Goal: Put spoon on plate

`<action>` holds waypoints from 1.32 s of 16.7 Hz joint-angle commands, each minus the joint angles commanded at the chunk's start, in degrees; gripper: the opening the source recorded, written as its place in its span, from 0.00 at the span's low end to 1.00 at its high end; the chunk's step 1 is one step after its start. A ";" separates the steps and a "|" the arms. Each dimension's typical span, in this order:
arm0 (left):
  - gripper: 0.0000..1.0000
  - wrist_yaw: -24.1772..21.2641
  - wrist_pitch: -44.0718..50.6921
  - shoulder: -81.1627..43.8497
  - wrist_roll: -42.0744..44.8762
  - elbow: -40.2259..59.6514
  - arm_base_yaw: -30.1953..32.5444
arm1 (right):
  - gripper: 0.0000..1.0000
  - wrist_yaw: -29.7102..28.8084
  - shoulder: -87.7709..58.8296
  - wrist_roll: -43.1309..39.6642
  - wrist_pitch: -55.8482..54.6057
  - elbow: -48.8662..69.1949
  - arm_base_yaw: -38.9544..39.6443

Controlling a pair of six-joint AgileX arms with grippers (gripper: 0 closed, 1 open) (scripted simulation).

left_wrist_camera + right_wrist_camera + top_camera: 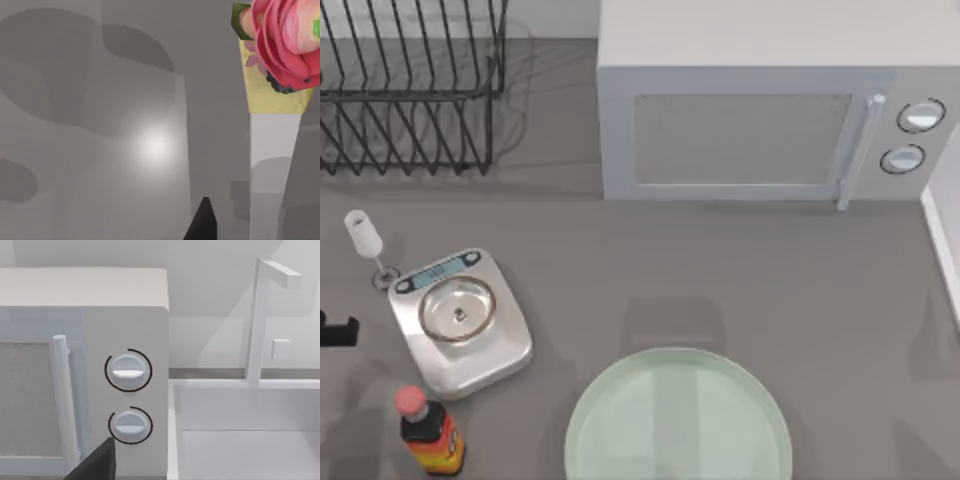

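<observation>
Grey table (740, 270): one spoon (366, 240), one plate (678, 418), well apart; hand state unclear.

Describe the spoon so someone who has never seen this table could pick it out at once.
Start at the wire dish rack in the table's far left corner, then drop toward the steel kitchen scale in front of it. The spoon lies out of the top view, beneath my left wrist camera. It is the one slim white piece there, with a pink rose and yellow at one end.
</observation>
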State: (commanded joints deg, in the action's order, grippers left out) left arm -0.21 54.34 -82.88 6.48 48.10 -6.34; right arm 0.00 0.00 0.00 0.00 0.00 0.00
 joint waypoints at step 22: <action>0.00 -5.47 5.16 -11.80 16.45 27.85 31.12 | 1.00 0.00 0.00 0.00 0.00 0.00 0.00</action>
State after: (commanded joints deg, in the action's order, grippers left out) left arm -5.68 59.50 -94.68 22.94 75.96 24.78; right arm 0.00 0.00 0.00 0.00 0.00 0.00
